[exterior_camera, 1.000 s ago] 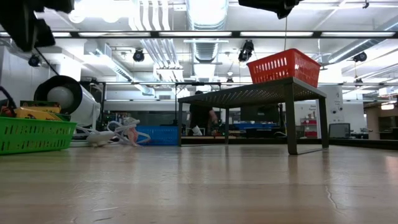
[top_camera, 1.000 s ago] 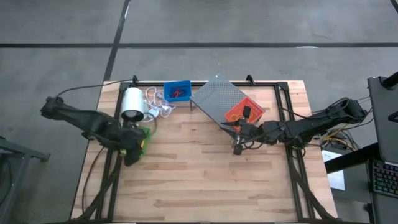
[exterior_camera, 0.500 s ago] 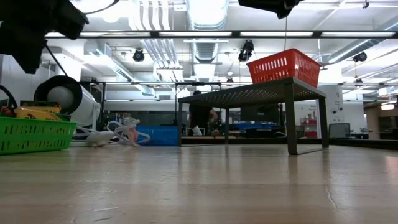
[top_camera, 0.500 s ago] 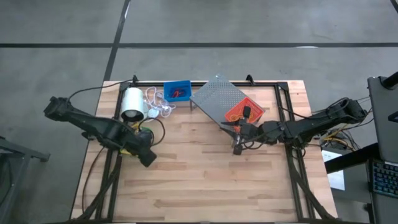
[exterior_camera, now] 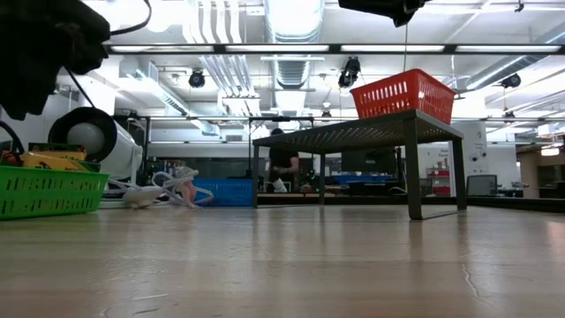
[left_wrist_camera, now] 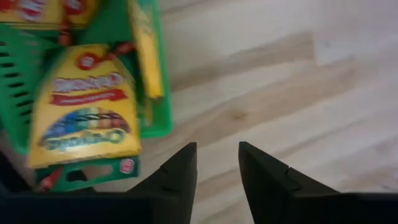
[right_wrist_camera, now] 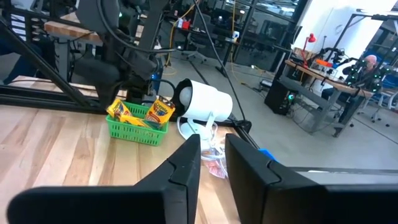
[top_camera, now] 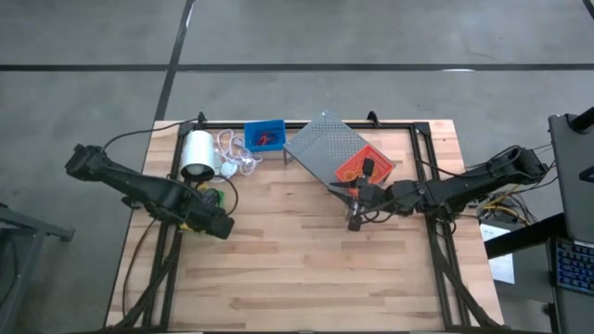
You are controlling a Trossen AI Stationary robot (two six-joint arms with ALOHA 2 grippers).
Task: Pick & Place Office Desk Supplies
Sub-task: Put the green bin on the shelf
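The green bin point(left_wrist_camera: 149, 93) sits on the wooden table point(top_camera: 306, 260), near its left edge, with two crayon boxes in it. The nearer crayon box point(left_wrist_camera: 84, 112) lies flat with its yellow face up, and the second crayon box point(left_wrist_camera: 43, 9) lies beyond it at the bin's far end. In the right wrist view both stand up out of the green bin point(right_wrist_camera: 140, 132) as yellow packs. A loose yellow crayon point(left_wrist_camera: 146, 53) rests along the bin's wall.

The left gripper point(left_wrist_camera: 214, 177) hangs just beside this bin, its fingers point(left_wrist_camera: 177, 174) apart with only bare wood between them; they clamp nothing. The bin's corner lies just off the tip of one finger, not touching it.

Past the bin from these fingers stands the white lamp point(top_camera: 197, 153), with its white cord point(top_camera: 234, 153) tangled next to it, and next to that the blue bin point(top_camera: 264, 135), which holds something red.

The right gripper point(right_wrist_camera: 211, 158) waits well apart over the table's middle, near the grey rack point(top_camera: 325, 148). Its fingers point(right_wrist_camera: 183, 168) stand slightly apart with nothing between them. The red bin point(exterior_camera: 404, 94) rests on top of the rack, close behind this gripper.
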